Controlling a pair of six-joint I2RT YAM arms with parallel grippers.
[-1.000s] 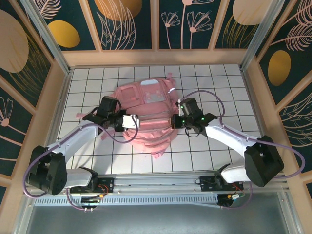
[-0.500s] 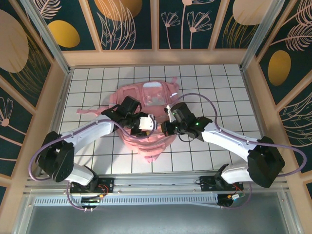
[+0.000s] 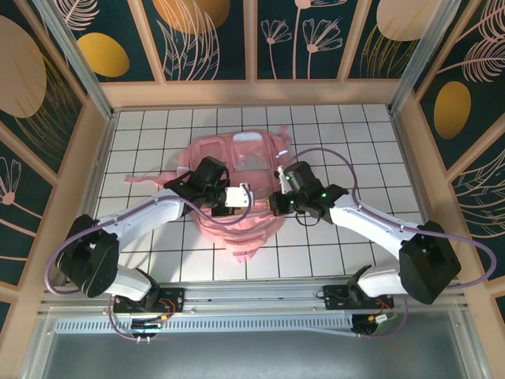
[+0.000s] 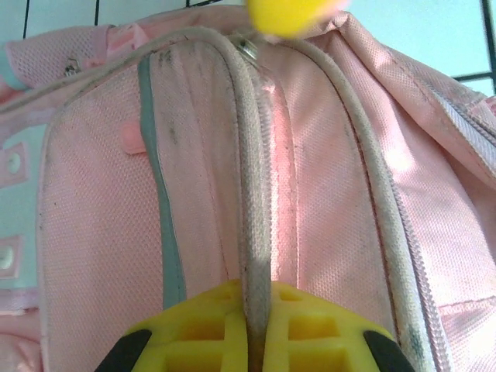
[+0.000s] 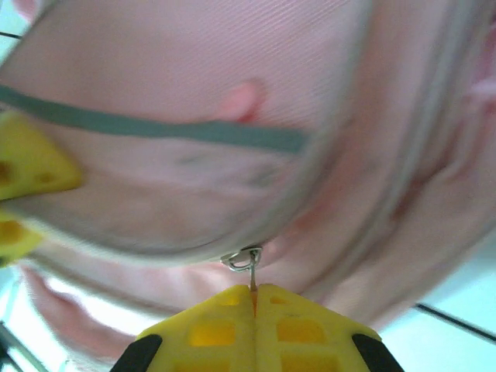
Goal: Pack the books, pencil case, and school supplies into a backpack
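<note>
While the pink backpack [image 3: 241, 233] lies mid-frame on the gridded table [image 3: 347, 134], left gripper [image 3: 241, 195], just left of ctr, is clamped on its pale piping [image 4: 252, 194]; right gripper [image 3: 274, 202], right of ctr, pinches the metal zip pull [image 5: 242, 260].

I'm looking into a robot test cell. There's a gridded white tabletop [image 3: 355, 126], leaf-patterned wall panels [image 3: 213, 31] around it, and an aluminium rail [image 3: 252, 296] in front.

One backpack [image 3: 237, 233], two tools [image 3: 244, 196] [image 3: 275, 202]
</note>
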